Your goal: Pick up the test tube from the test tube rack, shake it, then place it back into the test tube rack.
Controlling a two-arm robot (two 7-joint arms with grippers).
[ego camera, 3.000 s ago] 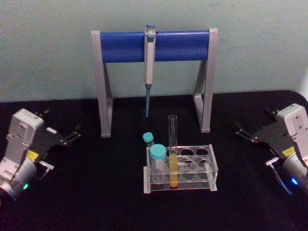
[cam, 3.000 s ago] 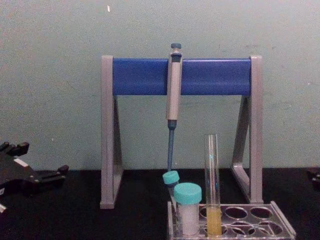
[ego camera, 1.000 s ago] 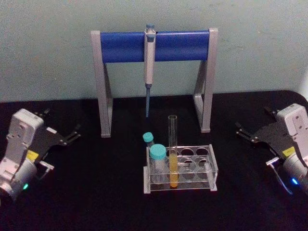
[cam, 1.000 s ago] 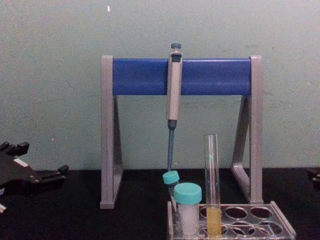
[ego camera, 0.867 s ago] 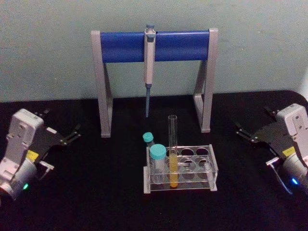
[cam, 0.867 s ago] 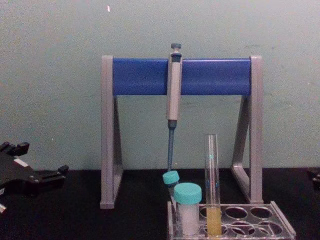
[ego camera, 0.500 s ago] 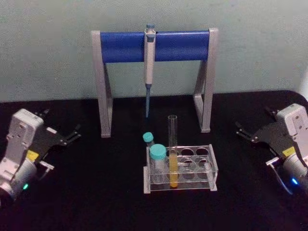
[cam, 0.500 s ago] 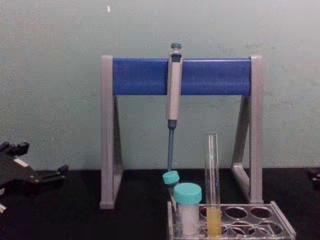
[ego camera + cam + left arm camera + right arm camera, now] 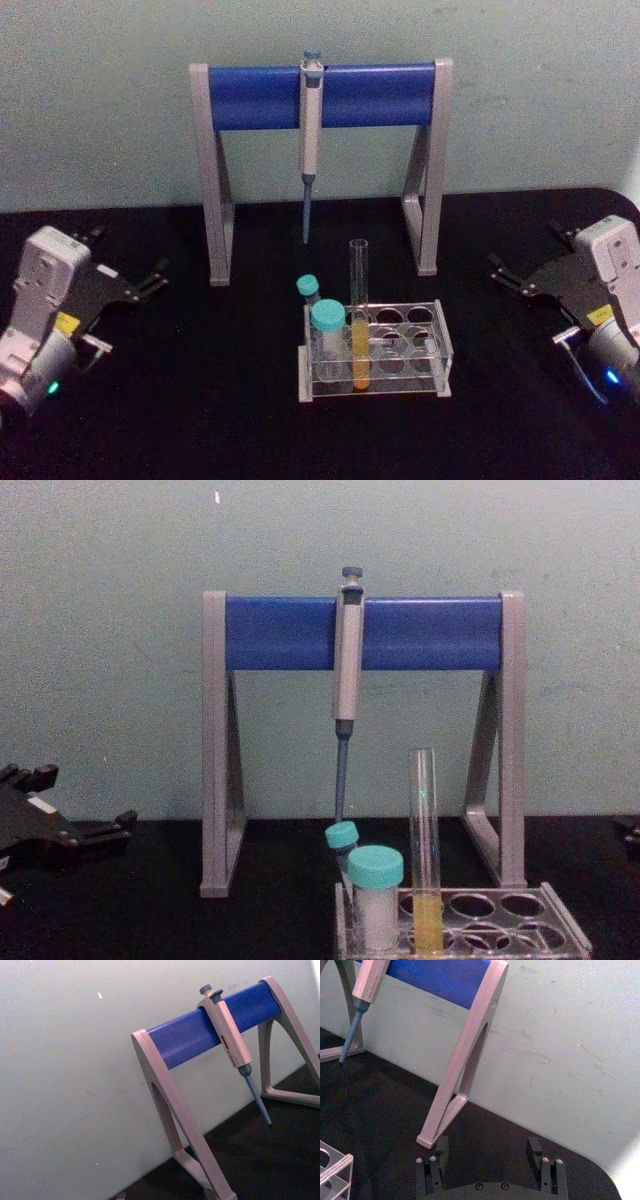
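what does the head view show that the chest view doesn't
Head view alone: the test tube rack from above, every hole countable, and the stretch of table between it and the open left gripper and right gripper parked at either side. Chest view alone: the test tube side-on, yellow liquid low in the glass, and a white speck high on the wall. Both: the tube upright in the rack beside two teal-capped vials, the pipette hanging on the blue-barred stand.
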